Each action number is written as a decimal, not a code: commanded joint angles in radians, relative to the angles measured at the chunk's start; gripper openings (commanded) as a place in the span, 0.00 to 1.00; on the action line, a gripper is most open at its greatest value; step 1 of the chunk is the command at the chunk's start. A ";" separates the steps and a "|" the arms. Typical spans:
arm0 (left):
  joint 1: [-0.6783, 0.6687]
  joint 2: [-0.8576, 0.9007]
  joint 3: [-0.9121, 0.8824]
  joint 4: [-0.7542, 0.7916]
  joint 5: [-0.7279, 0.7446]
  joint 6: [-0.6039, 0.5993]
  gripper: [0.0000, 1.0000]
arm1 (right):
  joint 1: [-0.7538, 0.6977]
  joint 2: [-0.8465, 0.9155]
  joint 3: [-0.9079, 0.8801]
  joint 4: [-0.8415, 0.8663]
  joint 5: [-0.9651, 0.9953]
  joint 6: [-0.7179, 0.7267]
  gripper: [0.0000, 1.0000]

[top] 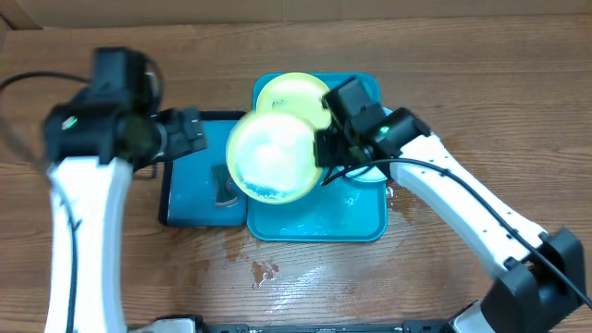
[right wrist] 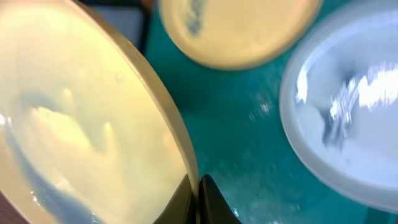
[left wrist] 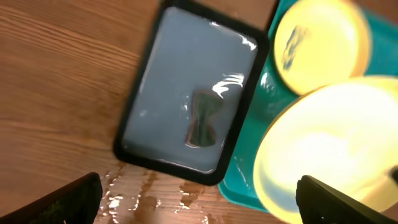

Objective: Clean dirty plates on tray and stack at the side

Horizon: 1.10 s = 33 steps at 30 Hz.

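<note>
Overhead: right claw pinches the plate above the tray, left claw open; I must hold steady.

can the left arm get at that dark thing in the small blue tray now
Probably yes: the left gripper is open above the small blue tray, and the dark object lies uncovered. The yellow-green plate held by the right gripper only overhangs the tray's right edge.
</note>
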 commanded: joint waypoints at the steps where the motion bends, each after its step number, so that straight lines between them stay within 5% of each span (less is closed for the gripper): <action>1: 0.019 -0.086 0.040 -0.035 0.004 0.020 1.00 | 0.050 -0.019 0.072 0.048 0.050 -0.040 0.04; 14: 0.019 -0.303 0.040 -0.108 -0.002 0.023 1.00 | 0.282 0.166 0.072 0.354 0.436 -0.071 0.04; 29: 0.019 -0.273 0.040 -0.155 -0.023 0.029 1.00 | 0.518 0.155 0.146 0.393 1.096 -0.282 0.04; 33: 0.043 -0.280 0.093 -0.197 -0.170 -0.121 1.00 | 0.551 0.149 0.146 0.384 1.166 -0.282 0.04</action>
